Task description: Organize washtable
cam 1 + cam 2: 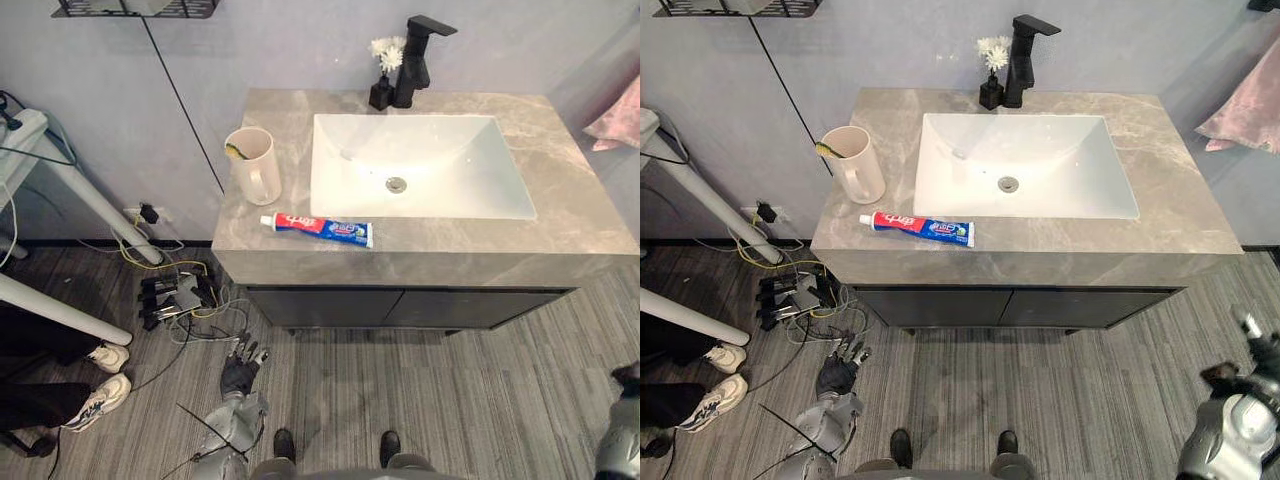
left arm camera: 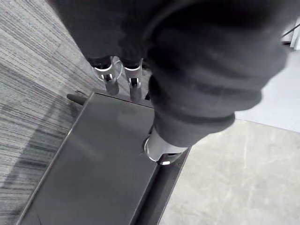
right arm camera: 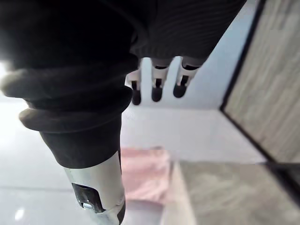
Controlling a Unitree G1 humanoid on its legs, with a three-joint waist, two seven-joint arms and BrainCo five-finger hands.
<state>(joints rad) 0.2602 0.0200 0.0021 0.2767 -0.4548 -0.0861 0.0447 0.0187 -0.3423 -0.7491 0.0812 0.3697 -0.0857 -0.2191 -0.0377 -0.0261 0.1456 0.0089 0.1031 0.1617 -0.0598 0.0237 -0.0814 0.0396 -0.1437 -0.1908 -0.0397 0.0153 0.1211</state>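
A toothpaste tube lies flat near the front edge of the grey marble washtable, in front of the white sink. A cream mug with a toothbrush in it stands left of the sink. My left hand hangs low over the floor before the cabinet, fingers straight and holding nothing. At the lower right my right hand hangs beside the cabinet, its fingers relaxed and empty.
A black tap and a small black vase with white flowers stand behind the sink. A pink towel hangs at the right. Cables and a power strip lie on the floor at left, by a person's shoes.
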